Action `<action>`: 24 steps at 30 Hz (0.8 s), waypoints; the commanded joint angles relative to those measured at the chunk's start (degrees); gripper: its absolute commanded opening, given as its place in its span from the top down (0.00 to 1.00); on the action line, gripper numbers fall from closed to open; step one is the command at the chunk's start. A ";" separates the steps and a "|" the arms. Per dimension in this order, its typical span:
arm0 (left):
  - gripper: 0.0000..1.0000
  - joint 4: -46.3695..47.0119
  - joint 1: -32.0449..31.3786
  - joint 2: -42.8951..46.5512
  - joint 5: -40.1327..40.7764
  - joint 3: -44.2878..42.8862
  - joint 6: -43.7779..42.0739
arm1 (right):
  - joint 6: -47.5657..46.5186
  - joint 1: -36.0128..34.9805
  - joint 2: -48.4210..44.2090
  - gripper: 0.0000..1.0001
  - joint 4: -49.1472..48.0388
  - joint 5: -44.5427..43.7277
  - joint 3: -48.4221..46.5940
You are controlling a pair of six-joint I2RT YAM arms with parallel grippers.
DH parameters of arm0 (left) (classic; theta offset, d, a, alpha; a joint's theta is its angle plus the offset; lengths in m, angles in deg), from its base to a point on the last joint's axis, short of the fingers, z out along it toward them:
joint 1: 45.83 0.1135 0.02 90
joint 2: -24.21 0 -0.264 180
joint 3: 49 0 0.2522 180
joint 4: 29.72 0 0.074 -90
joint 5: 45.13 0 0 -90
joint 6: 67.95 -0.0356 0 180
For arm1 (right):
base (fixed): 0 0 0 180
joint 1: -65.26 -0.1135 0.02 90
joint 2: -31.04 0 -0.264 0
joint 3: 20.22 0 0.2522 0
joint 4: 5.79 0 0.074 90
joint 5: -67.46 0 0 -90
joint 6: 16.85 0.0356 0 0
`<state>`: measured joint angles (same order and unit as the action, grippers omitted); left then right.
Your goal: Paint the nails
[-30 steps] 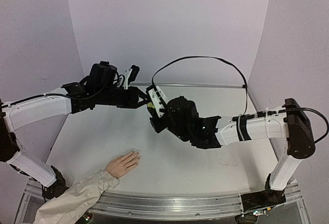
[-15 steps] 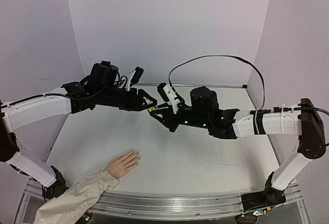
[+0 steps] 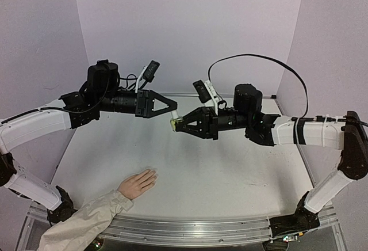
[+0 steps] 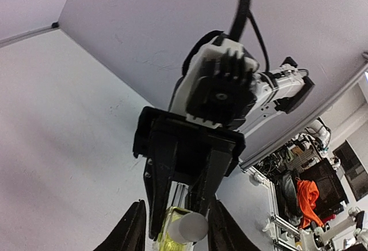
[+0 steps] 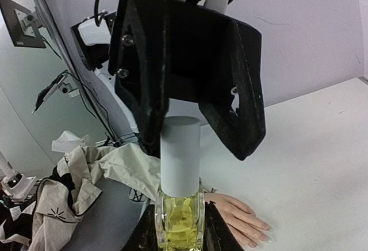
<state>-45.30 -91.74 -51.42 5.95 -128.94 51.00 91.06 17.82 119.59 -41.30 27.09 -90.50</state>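
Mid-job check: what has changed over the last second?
The left pincer opened, letting go of the white cap, and its arm rose. The right arm swung its wrist out to the right and levelled. The right pincer stayed shut on the yellow-green bottle, which hardly shifted. The cap stays on; the mannequin hand has not moved.

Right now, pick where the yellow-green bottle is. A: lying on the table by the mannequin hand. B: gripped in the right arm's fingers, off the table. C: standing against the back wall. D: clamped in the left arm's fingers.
B: the bottle sits clamped between the right fingers in the air, while the left fingers stand apart near its white cap.
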 commanded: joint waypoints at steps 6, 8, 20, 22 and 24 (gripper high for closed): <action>0.68 6.53 -0.40 -0.05 -6.45 -0.10 -0.50 | 5.83 -0.12 0.94 1.00 -11.08 2.12 -3.09; 0.71 6.49 -0.49 -0.04 -5.80 0.04 -1.15 | 5.62 -0.12 1.24 1.00 -11.10 0.13 -3.10; 1.00 -1.04 -0.77 -1.00 19.41 1.13 0.32 | -23.02 -14.58 3.35 1.00 5.06 -72.48 -7.00; 1.00 -3.84 -0.76 -2.21 23.04 0.00 1.36 | -28.77 -17.50 7.44 1.00 1.01 -86.11 -8.70; 1.00 -4.92 -0.76 -3.45 22.93 -1.27 1.99 | -30.88 -18.37 9.66 1.00 -1.33 -87.86 -9.93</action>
<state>-46.57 -91.21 -52.43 24.99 -126.90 48.64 75.74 3.42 124.60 -35.75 -31.73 -95.20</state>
